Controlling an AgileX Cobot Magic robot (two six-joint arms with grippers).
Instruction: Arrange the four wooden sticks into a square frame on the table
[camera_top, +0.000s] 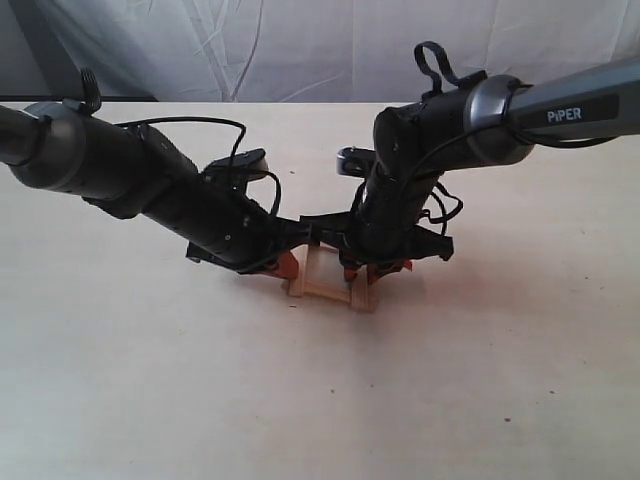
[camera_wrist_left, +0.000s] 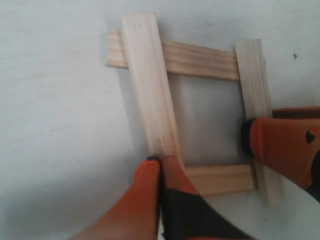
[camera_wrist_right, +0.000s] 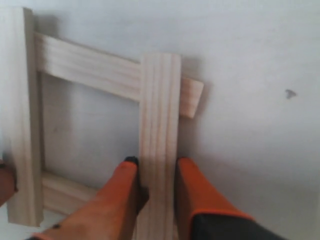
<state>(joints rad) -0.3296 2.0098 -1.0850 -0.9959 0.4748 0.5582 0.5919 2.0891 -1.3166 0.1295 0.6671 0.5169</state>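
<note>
The four wooden sticks lie as a small square frame on the table, corners overlapping. In the left wrist view one stick lies across the two cross sticks. My left gripper is shut, fingertips together on that stick's near end. The opposite stick sits between the orange fingers of my right gripper, which touch both its edges. The stick ends under the grippers are hidden.
Both black arms meet over the frame from the left and right. Wrinkled white cloth hangs behind the table's far edge. Bare tabletop surrounds the frame.
</note>
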